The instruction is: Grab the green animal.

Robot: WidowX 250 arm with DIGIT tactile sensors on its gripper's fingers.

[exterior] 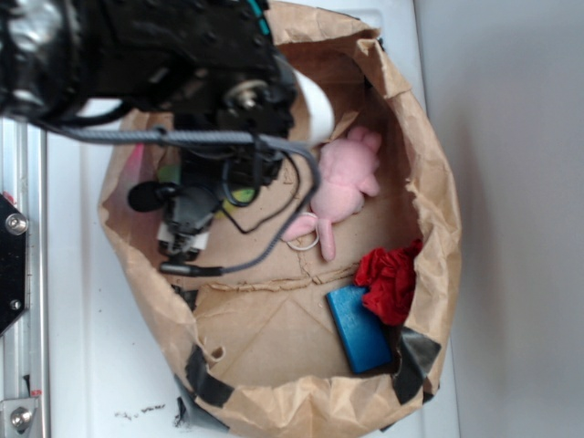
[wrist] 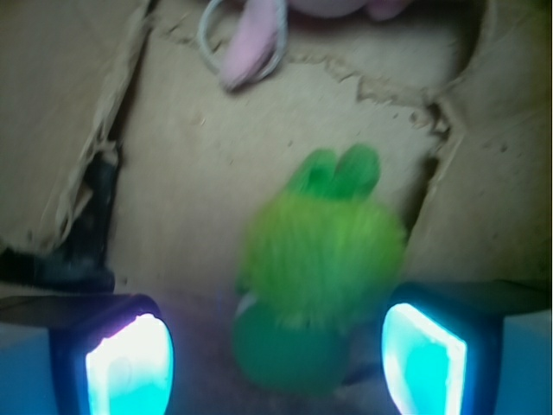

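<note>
The green animal [wrist: 315, 277] is a small plush with a fuzzy yellow-green middle and darker green head and limbs. In the wrist view it lies on the brown paper floor between my two glowing pads [wrist: 130, 367], nearer the right one. My gripper [wrist: 276, 363] is open, and a gap shows on each side of the toy. In the exterior view my gripper [exterior: 187, 239] hangs low inside the bag's left part. Only slivers of green [exterior: 239, 193] show behind it there.
A crumpled brown paper bag [exterior: 429, 164] walls in everything. A pink plush with long ears [exterior: 342, 182] lies just right of the arm. A blue box [exterior: 358, 328] and red cloth [exterior: 391, 281] sit at the lower right. A black cable [exterior: 283, 210] loops off the arm.
</note>
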